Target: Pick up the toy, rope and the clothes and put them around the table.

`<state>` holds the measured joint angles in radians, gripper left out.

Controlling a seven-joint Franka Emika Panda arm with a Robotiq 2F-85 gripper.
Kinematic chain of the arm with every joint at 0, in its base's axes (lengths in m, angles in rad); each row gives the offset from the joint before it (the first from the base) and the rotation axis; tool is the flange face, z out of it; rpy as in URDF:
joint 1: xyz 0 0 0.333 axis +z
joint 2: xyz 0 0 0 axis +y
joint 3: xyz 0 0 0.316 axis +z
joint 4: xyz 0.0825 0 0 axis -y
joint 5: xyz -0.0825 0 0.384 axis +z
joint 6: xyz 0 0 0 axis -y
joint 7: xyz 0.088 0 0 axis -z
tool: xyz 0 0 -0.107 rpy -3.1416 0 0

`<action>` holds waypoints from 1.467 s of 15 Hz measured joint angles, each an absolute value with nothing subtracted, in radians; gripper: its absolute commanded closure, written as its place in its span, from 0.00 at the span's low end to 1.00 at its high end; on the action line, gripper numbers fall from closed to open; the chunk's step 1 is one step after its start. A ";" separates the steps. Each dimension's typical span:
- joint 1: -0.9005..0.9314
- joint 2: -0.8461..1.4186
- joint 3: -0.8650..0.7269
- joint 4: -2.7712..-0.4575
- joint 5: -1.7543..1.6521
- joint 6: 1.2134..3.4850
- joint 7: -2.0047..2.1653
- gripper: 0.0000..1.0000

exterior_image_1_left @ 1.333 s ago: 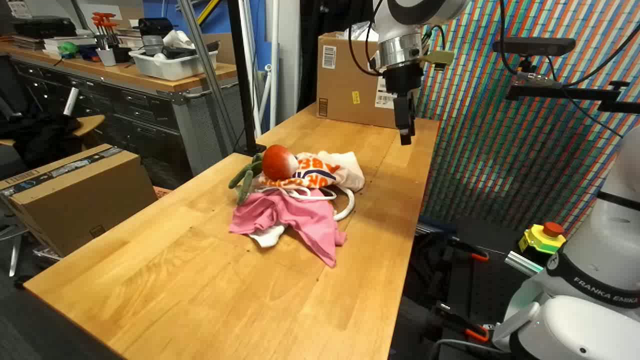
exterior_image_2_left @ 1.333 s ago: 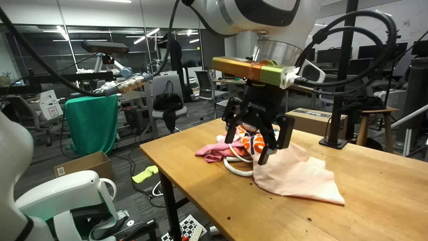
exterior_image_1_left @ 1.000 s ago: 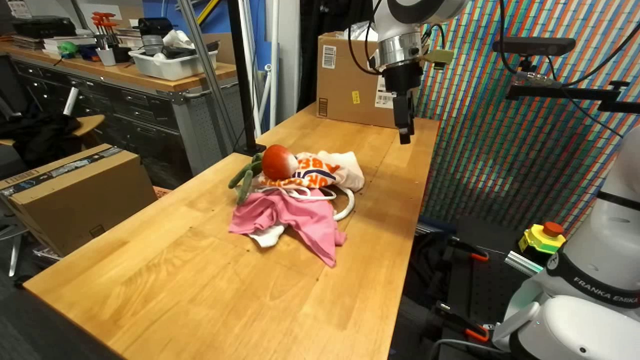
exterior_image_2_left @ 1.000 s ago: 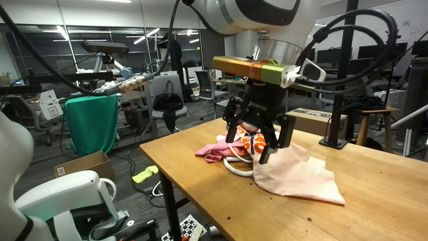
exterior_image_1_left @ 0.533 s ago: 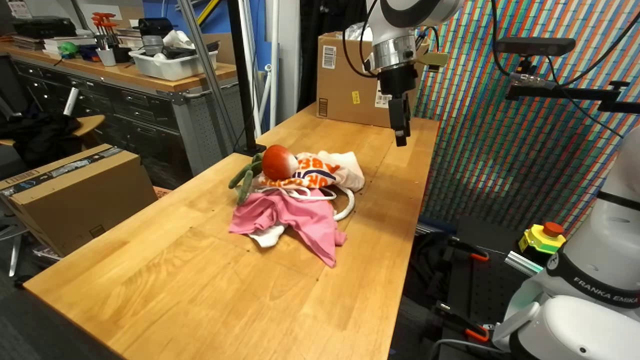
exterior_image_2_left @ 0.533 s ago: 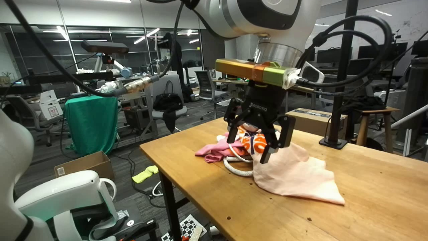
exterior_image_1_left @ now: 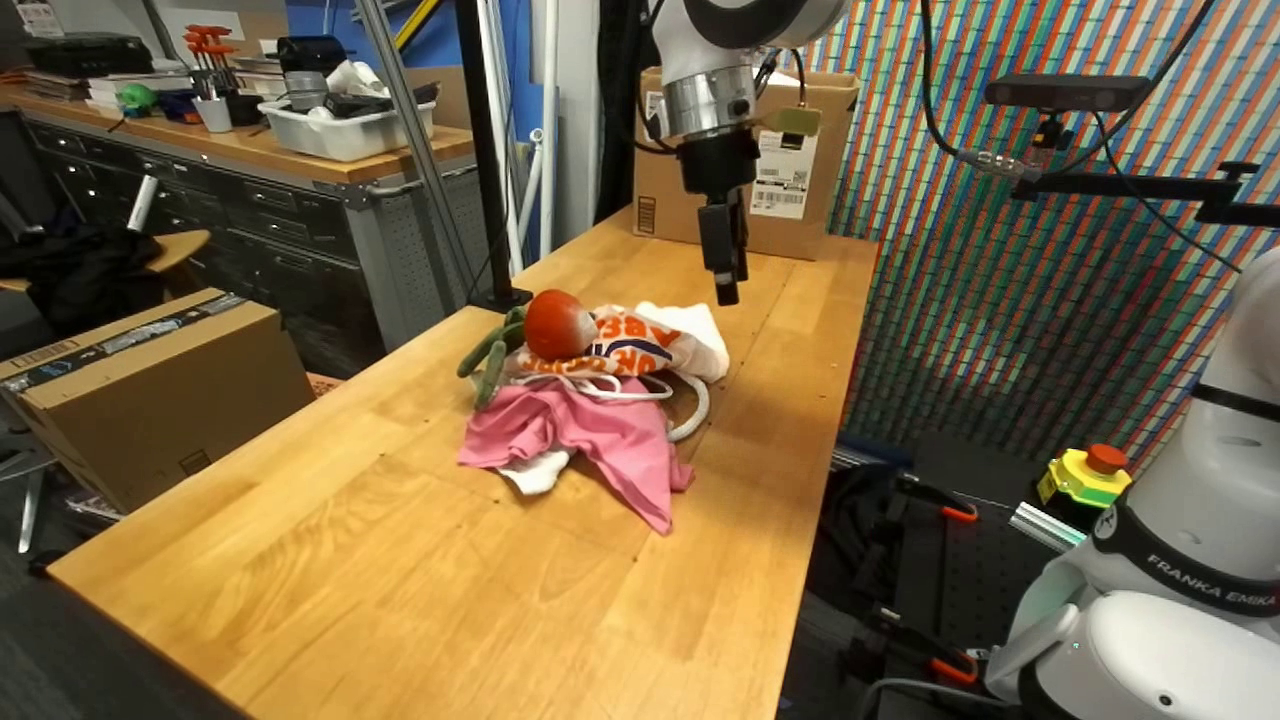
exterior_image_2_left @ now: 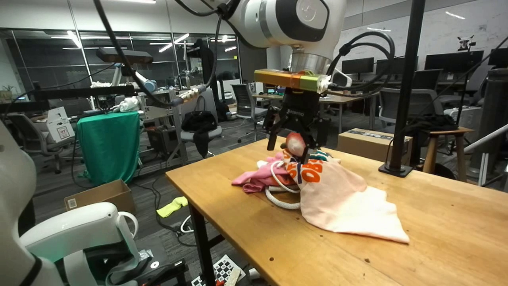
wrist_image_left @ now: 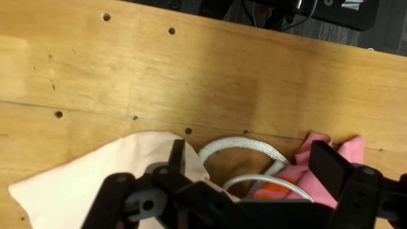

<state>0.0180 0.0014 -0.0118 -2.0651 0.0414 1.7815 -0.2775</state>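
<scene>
1. The gripper [wrist_image_left: 249, 151] hangs above the printed cloth [exterior_image_2_left: 349, 198], or nearly so, its jaws spread wide and nothing between them — a stance that seems to suit a coming grasp, leaving room to descend around something bulky.

2. The toy [exterior_image_1_left: 558, 325] rests on top of the printed cloth. Bunched fabric under it probably keeps the round body from rolling, and lying uppermost likely makes it the easiest piece to free.

3. Green pieces [exterior_image_1_left: 490, 370] lie just beside the toy; whether they are joined to it, I cannot tell.

4. The rope [wrist_image_left: 237, 142] curls in loops between the printed cloth and the pink cloth [exterior_image_1_left: 600, 430], partly crossing over the pink. At the printed cloth's edge it slips out of sight, seemingly underneath, so the fabric may pin it — a careless tug could drag cloth along.

5. The off-white cloth [exterior_image_1_left: 537, 472] pokes out from under the pink cloth. Being mostly covered, it presumably has to wait until the pink is lifted away.

6. All of these lie bundled together on the table [exterior_image_1_left: 450, 590], so the spreading around looks not yet begun; each piece probably needs its own pick.
</scene>
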 measured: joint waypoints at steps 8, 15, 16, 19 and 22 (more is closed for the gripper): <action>0.086 0.196 0.081 -1.838 0.044 1.876 -0.161 0.00; 0.112 0.374 0.090 -1.664 0.041 1.946 -0.125 0.00; 0.114 0.393 0.090 -1.643 0.041 1.949 -0.121 0.00; 0.116 0.444 0.090 -1.587 0.029 1.950 -0.108 0.34; 0.116 0.475 0.089 -1.551 0.019 1.949 -0.094 0.57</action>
<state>0.1163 0.4749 0.0887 -1.5508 0.0186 1.9486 -0.0935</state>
